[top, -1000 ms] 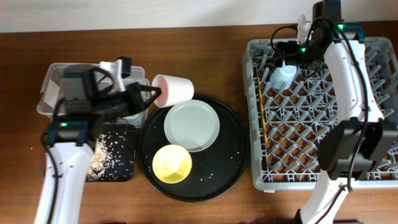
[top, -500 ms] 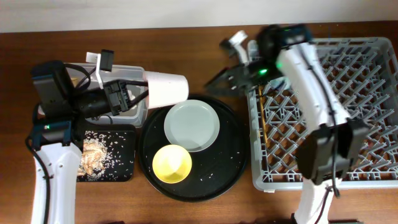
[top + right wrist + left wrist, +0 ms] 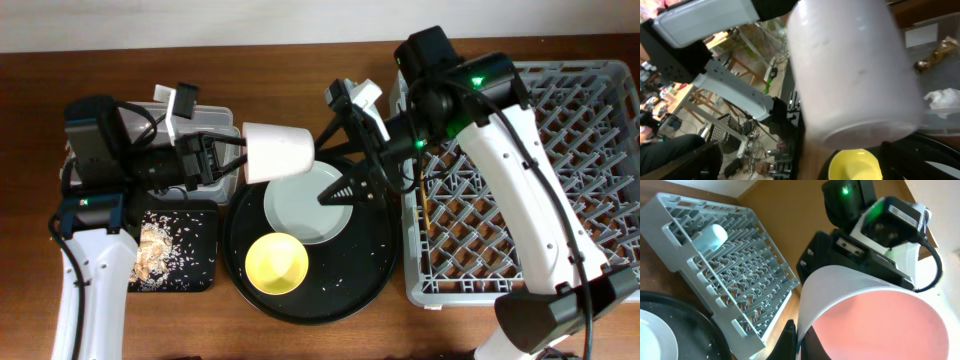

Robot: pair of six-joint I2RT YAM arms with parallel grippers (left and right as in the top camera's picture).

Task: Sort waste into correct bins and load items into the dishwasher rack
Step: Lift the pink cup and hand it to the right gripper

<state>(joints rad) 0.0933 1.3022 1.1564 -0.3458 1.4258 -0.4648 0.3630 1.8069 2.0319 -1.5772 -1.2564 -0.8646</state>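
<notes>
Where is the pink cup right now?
In the overhead view, the pink cup is left of middle, held sideways by the left hand, over the top edge of the round black tray.

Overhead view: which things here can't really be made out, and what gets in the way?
- Clear tub, overhead: the left arm covers most of it, so its contents are hidden.
- Light blue cup: under the right arm overhead; seen only from the left wrist, in the rack.
- Chopsticks, overhead: upper ends under that arm.
- Right wrist: the blurred pink cup blocks most of the scene.
</notes>
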